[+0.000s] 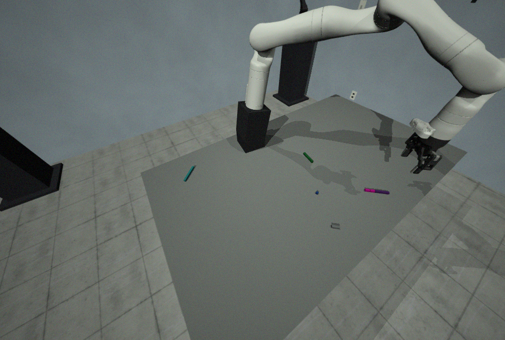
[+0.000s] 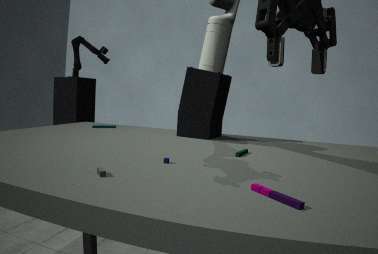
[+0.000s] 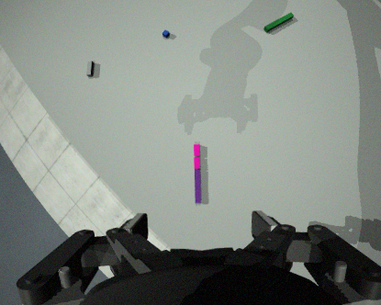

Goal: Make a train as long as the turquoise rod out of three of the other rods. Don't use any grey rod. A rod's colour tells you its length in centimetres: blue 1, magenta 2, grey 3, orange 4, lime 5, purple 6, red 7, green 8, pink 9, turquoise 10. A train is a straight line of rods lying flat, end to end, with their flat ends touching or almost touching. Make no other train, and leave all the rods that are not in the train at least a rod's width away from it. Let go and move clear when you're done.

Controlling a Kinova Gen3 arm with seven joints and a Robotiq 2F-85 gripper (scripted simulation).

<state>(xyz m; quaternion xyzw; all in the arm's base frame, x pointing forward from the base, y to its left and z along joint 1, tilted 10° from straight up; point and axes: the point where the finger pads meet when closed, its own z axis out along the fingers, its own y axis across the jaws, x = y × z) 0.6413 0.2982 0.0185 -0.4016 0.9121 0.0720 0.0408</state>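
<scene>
The gripper (image 2: 295, 61) hangs high above the bench (image 2: 153, 215) near its right edge, fingers (image 2: 276, 53) spread wide with nothing between them. Below it, two magenta rods (image 2: 262, 189) and a purple rod (image 2: 286, 200) lie flat end to end in one straight line, their flat ends touching. The turquoise rod (image 1: 188, 173) lies well apart near the far left corner, the green rod (image 1: 307, 156) lies near the arm's black pedestal (image 1: 253, 128), and the blue rod (image 2: 165, 160) and grey rod (image 2: 101, 172) lie apart from the line toward the middle.
</scene>
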